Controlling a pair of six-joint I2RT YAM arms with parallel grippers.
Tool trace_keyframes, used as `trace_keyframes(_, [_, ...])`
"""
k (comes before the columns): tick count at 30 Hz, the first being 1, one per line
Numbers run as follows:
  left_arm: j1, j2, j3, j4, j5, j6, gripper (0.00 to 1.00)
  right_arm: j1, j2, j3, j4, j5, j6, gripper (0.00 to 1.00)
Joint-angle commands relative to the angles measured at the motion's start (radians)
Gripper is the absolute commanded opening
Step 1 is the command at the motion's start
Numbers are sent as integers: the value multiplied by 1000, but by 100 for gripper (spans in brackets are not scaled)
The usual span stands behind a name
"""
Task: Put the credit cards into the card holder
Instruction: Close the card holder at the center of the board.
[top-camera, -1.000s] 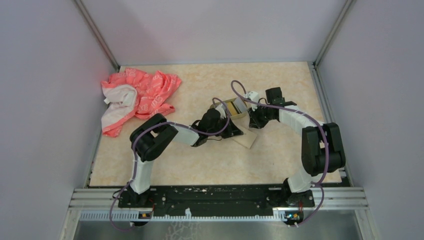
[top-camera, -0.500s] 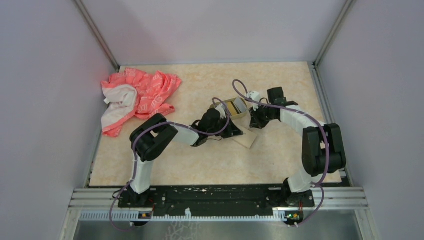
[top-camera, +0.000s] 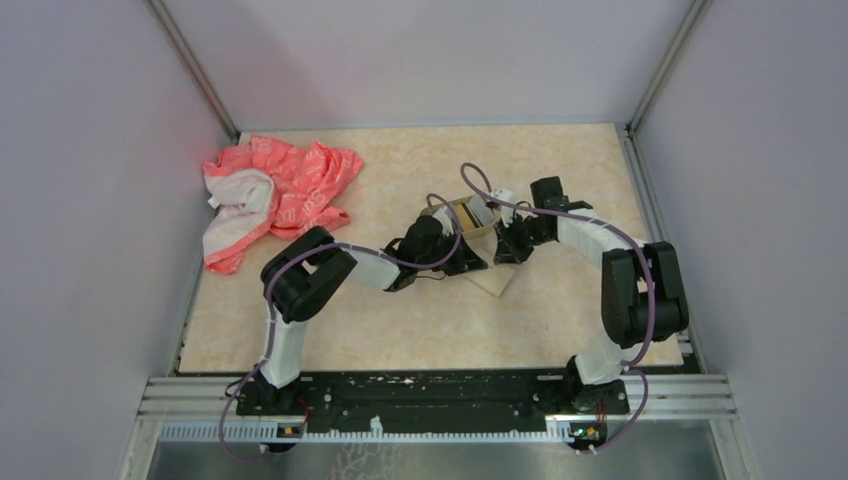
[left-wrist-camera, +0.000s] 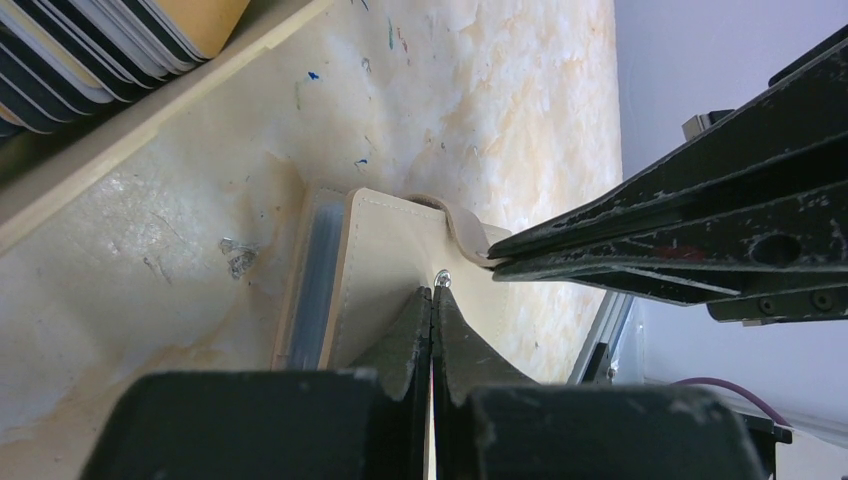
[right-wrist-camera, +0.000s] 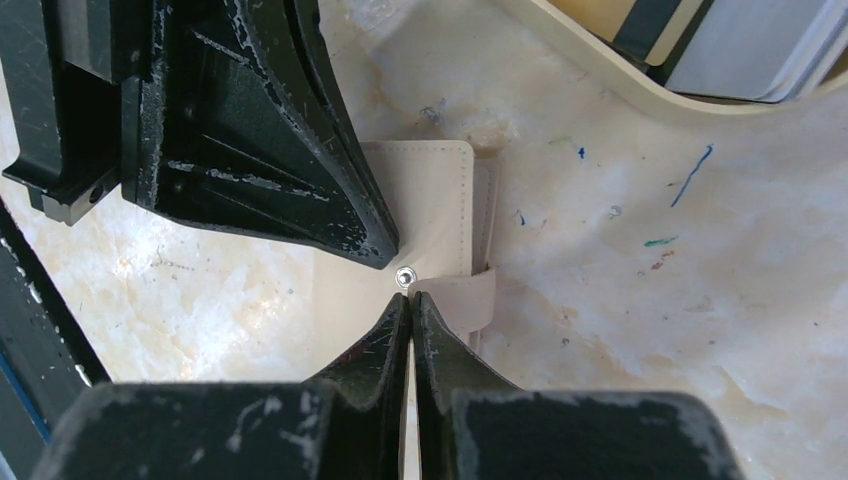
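A cream stitched leather card holder (top-camera: 492, 283) (left-wrist-camera: 375, 260) (right-wrist-camera: 435, 200) lies flat on the table; a pale blue card edge (left-wrist-camera: 320, 270) shows in its open side. Beside it a gold-rimmed tray (top-camera: 450, 205) (left-wrist-camera: 150, 135) (right-wrist-camera: 600, 75) holds a stack of credit cards (left-wrist-camera: 100, 40) (right-wrist-camera: 740, 50). My left gripper (top-camera: 478, 263) (left-wrist-camera: 432, 292) (right-wrist-camera: 385, 257) is shut, its tips pressing on the holder's face by the metal snap (right-wrist-camera: 405, 277). My right gripper (top-camera: 512, 250) (right-wrist-camera: 412, 296) (left-wrist-camera: 492, 258) is shut on the end of the holder's strap (right-wrist-camera: 460, 300), which curls up off the holder.
A pink and white cloth (top-camera: 275, 195) lies bunched at the table's back left. Grey walls enclose the table on three sides. Both arms meet over the middle, fingertips a few centimetres apart.
The right gripper's jaws have closed, and that arm has shifted slightly left and nearer, onto the card holder's strap. The left arm has held still.
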Motion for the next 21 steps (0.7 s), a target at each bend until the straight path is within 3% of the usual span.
trace_keyframes(1, [4,71,-12,-154,-74,58,0,47,9,31,20,4,27,0])
trace_keyframes(10, [4,78,-16,-146,-71,55,0,66,-5,-1,132,79,132,0])
trace_keyframes(21, [5,77,-17,-141,-74,50,0,84,28,0,80,67,113,0])
